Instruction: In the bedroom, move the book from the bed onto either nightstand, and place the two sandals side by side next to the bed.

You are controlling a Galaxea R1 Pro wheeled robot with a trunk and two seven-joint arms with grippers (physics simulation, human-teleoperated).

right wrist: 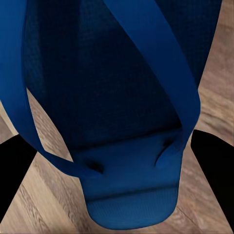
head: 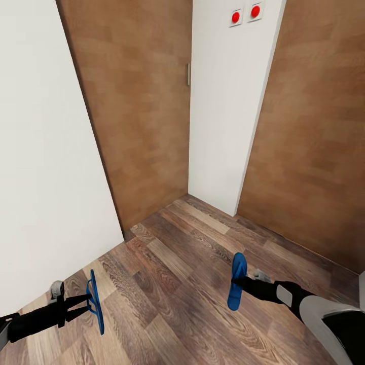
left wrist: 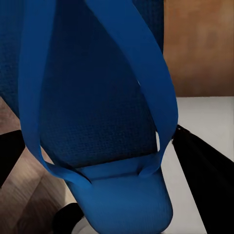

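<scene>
**A sandal in each gripper, facing a corner of doors and wall**

Ahead, a white wall (head: 45,167) fills the left side, a brown door (head: 142,111) with a small metal handle (head: 188,74) stands beside it, and a narrow white wall section (head: 223,111) carries two red round buttons (head: 245,14). A second brown panel (head: 314,137) closes the right side. The wood-plank floor (head: 172,284) runs into this corner.

The left gripper (head: 87,300) holds a blue sandal (head: 95,302) edge-on above the floor near the left wall, its jaws pinching the sandal. The right gripper (head: 244,282) holds the other sandal (head: 236,282), sole turned outward, jaws closed on it likewise.

In the left wrist view the sandal (left wrist: 102,122) and its straps crowd the frame; the dark fingers (left wrist: 200,165) show only at the edges. In the right wrist view the other sandal (right wrist: 122,122) likewise covers most of the fingers (right wrist: 212,165), so the exact contact points are hard to make out.
</scene>
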